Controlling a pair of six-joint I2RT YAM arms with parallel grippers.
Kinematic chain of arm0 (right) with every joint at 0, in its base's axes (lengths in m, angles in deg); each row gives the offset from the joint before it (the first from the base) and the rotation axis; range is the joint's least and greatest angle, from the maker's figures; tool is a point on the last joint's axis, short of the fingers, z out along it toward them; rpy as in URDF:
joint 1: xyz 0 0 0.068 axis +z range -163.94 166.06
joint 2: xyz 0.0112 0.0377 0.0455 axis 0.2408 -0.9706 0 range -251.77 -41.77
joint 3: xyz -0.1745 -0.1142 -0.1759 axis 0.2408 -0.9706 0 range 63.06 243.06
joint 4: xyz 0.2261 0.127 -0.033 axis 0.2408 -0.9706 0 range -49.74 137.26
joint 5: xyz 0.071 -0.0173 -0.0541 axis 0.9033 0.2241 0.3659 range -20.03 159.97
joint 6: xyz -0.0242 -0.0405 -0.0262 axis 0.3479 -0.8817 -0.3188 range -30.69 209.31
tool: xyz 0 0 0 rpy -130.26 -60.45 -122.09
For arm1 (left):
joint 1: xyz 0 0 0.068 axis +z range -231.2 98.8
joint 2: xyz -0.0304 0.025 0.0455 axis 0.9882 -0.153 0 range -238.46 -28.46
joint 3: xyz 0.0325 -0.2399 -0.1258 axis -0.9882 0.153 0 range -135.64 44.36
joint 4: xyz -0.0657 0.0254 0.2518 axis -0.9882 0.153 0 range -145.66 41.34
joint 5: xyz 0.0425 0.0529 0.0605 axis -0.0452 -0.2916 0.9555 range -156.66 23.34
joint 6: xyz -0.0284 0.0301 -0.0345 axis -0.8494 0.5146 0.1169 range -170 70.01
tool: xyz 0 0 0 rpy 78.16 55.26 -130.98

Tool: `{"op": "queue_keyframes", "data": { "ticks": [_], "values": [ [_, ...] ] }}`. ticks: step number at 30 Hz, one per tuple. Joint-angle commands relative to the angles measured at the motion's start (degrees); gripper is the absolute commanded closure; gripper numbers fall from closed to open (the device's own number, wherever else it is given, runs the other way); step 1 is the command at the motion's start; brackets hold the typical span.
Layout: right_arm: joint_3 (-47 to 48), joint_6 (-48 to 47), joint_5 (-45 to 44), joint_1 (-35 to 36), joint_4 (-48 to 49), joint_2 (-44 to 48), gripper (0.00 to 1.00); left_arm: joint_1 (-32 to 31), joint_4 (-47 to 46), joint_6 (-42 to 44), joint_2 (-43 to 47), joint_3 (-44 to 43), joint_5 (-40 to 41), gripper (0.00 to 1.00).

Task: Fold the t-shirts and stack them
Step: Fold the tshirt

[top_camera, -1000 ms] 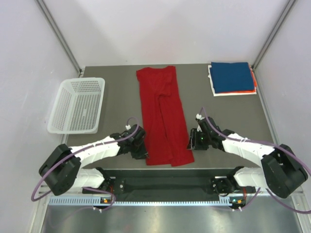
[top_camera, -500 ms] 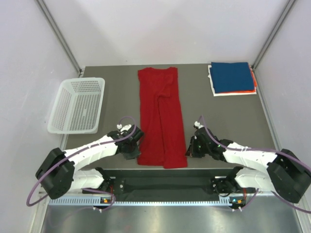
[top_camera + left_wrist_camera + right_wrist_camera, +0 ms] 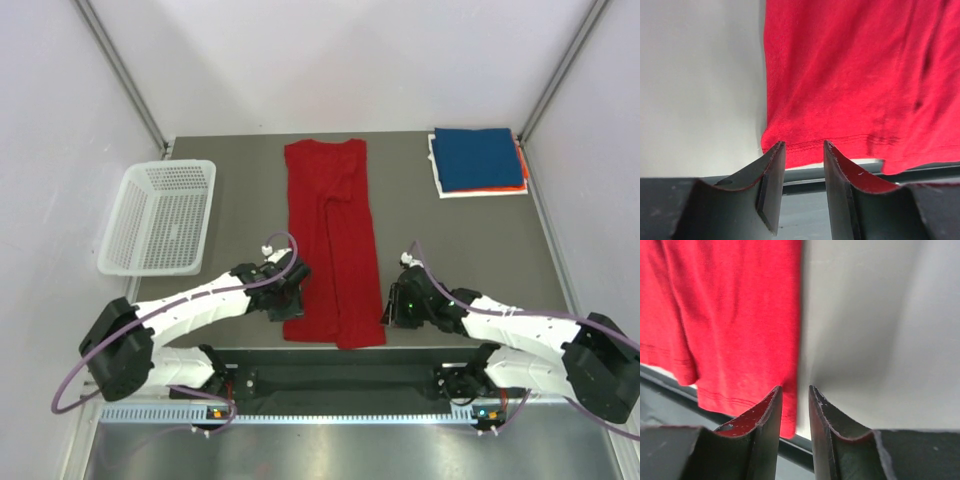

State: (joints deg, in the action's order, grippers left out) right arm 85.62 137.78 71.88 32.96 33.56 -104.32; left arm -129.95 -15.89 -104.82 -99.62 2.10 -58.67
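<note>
Left claw point(image 3: 802, 145) and right claw point(image 3: 795, 388) have just unclenched at the red shirt's point(image 3: 330, 240) near corners after dragging it toward the surface's point(image 3: 230, 200) near edge. Straightened, it seems ready to fold.

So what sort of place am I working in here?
Most likely a robot lab test cell, not a home: a grey table boxed in by plain white walls, with staged laundry props, a red t-shirt, a folded stack and a white mesh basket.

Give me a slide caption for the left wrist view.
Left gripper, jaws parted, poised at a hemmed corner of the red t-shirt.
</note>
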Motion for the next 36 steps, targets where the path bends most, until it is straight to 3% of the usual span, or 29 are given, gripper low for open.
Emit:
{"op": "queue_keyframes", "data": {
  "ticks": [1,9,19,28,36],
  "values": [
    [4.14,-1.35,-4.28,1.36,-4.75,2.16,0.71,-0.99,-1.28,1.13,-2.58,-0.55,-1.05,0.59],
    [9.86,1.00,-5.25,6.62,-3.54,-0.64,0.65,-1.08,-0.66,-3.70,-0.57,4.02,2.73,0.60],
    [22.95,3.83,-7.36,16.73,1.30,-18.73,0.64,-0.47,-2.59,-5.03,4.17,7.98,3.27,0.64],
    [26.65,5.67,-8.24,19.81,-0.19,-25.95,0.64,4.36,-6.37,-3.62,11.12,12.64,-2.10,0.61],
    [27.88,6.38,-10.00,21.05,-2.13,-28.07,0.65,4.81,-3.91,-0.81,9.63,10.44,-0.34,0.60]
  ]
}}
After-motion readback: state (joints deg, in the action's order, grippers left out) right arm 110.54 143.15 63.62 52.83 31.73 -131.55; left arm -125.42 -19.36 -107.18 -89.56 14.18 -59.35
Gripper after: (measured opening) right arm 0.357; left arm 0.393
